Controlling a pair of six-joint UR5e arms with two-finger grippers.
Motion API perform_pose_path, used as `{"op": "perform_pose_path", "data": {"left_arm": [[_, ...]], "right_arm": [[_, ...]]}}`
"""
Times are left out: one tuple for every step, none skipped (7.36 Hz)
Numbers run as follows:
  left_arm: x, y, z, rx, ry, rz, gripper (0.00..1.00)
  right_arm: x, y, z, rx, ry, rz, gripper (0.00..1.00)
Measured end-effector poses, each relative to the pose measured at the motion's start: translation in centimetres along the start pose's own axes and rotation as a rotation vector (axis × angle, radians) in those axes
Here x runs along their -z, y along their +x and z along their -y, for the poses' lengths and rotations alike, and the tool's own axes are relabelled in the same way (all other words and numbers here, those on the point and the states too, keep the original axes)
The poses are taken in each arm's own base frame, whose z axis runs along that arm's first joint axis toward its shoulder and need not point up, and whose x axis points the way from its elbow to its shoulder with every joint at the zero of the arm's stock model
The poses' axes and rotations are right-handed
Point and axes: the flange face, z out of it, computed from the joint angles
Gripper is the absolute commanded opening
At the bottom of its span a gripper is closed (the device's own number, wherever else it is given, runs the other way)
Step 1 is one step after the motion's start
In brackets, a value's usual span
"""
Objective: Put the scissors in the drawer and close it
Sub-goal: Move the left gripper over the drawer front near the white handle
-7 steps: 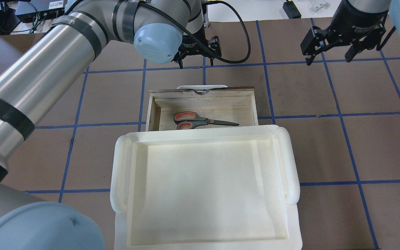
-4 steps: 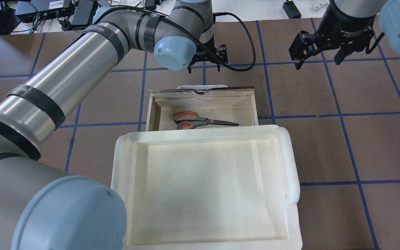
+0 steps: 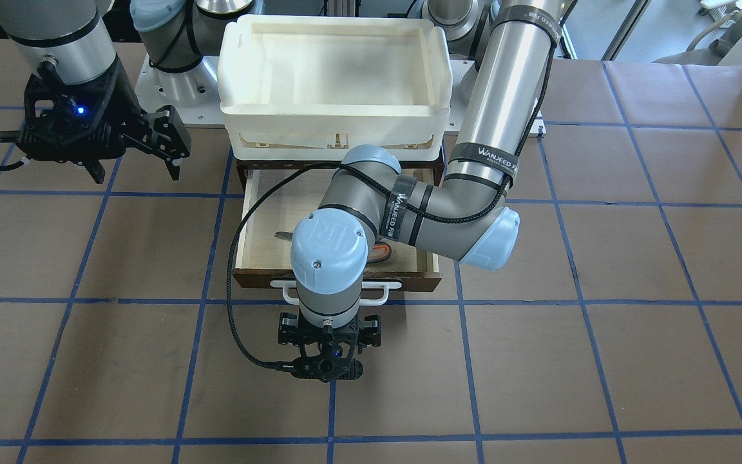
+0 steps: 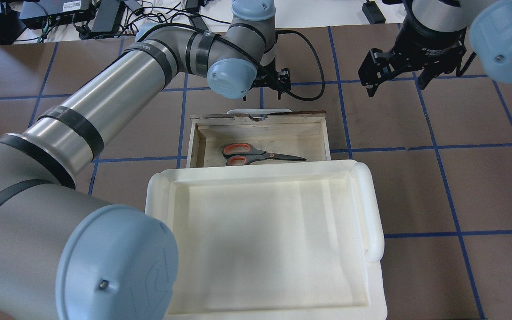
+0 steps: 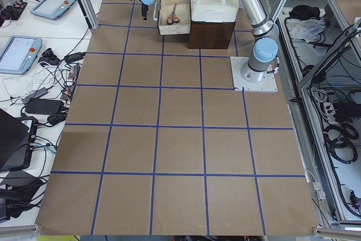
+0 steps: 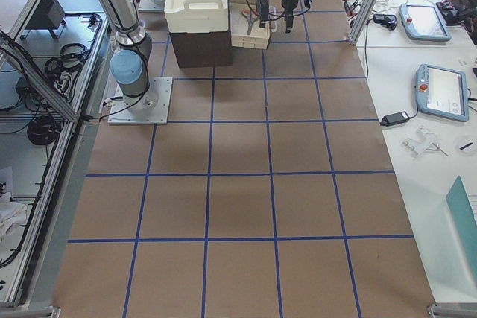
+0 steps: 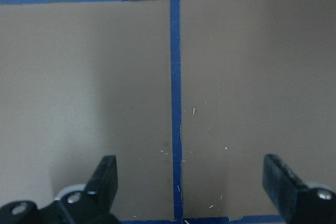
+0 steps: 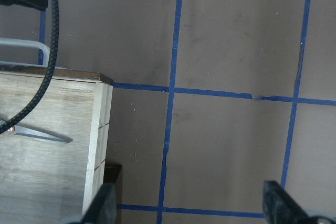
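The scissors (image 4: 260,156) lie flat in the open drawer (image 4: 327,133), handles to the left in the overhead view. In the front-facing view my left arm hides most of the scissors (image 3: 281,235). The drawer's white bar handle (image 4: 258,110) faces away from the robot. My left gripper (image 4: 263,86) hangs just beyond that handle, over bare table; it also shows in the front-facing view (image 3: 329,332). In the left wrist view it (image 7: 194,187) is open and empty. My right gripper (image 4: 396,83) is open and empty, above the table to the drawer's right.
A white plastic tray (image 4: 371,209) sits on top of the dark brown cabinet (image 3: 239,164) that the drawer slides out of. Brown paper with blue tape lines covers the table. A black cable (image 4: 314,53) trails from the left wrist.
My left arm has swung round and its gripper has shifted slightly right and nearer the drawer handle. My right gripper has moved left. The scissors and drawer have not moved.
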Motion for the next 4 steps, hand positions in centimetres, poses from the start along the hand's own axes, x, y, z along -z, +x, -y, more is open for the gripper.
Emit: {"op": "perform_pose_path", "data": {"left_arm": [[-1.2,0.0,0.1,0.0,-0.018,0.006,1.0],[-2.3,0.0,0.0,-0.001,-0.042,0.015,1.0],[-3.1,-0.1,-0.3,-0.002,-0.073,0.025,1.0],[-3.6,0.0,-0.6,-0.004,-0.096,0.033,1.0]], "right_arm": [[-0.2,0.0,-0.1,0.0,-0.006,-0.003,1.0],[-0.3,0.0,-0.2,-0.001,-0.007,-0.004,1.0],[-0.3,0.0,-0.2,-0.001,-0.007,-0.005,1.0],[-0.2,0.1,-0.3,-0.001,-0.006,-0.006,1.0]]}}
